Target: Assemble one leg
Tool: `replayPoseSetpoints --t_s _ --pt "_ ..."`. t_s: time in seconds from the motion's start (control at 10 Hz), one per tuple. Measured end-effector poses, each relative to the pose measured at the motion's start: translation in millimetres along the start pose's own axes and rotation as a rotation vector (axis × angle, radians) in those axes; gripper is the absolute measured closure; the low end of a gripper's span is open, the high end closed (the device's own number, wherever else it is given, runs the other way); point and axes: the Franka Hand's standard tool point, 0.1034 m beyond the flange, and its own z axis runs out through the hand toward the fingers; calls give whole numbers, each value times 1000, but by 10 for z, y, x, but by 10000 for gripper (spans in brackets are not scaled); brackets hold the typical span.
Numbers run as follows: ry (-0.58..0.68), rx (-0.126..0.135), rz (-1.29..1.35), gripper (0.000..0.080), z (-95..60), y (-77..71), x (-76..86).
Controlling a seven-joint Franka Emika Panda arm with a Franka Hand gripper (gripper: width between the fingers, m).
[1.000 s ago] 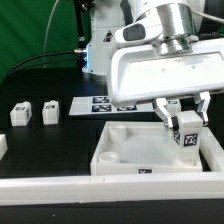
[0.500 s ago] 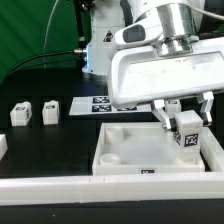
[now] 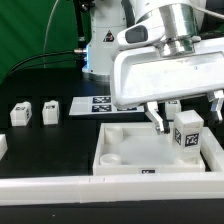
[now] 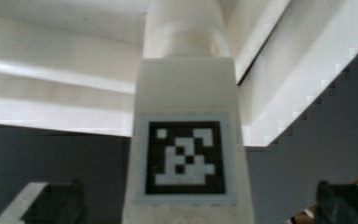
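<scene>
The white tray (image 3: 115, 168) was found carrying the leg (image 3: 187, 138), stood upright at its near corner on the exterior view's right. The gripper (image 3: 187, 121) was spread wide around the leg, with neither finger touching it. Placement was judged done, with further turning of the leg left. The marker board (image 3: 100, 103) and a spare post (image 3: 20, 114) were set well apart, so nothing was obstructed.

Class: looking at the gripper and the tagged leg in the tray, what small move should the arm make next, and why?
Probably turn the open gripper around the leg to grip it again. Its jaws stand open on either side of the leg, which stands upright on its own in a corner of the tray, and the leg still has to be turned further.
</scene>
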Motion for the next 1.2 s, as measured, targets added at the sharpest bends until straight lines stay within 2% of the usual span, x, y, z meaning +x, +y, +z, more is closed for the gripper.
replayPoseSetpoints --t_s 0.5,0.7,0.9,1.0,1.1,1.2 --pt "2 1 -3 150 -57 1 68" --pt "-18 5 -7 150 -137 16 137" --pt "-72 26 -11 150 -134 -23 125" --pt "-67 24 -10 150 -132 -15 131" --pt "-153 54 1 150 -118 -86 61" --pt "-275 92 8 150 -140 -148 59"
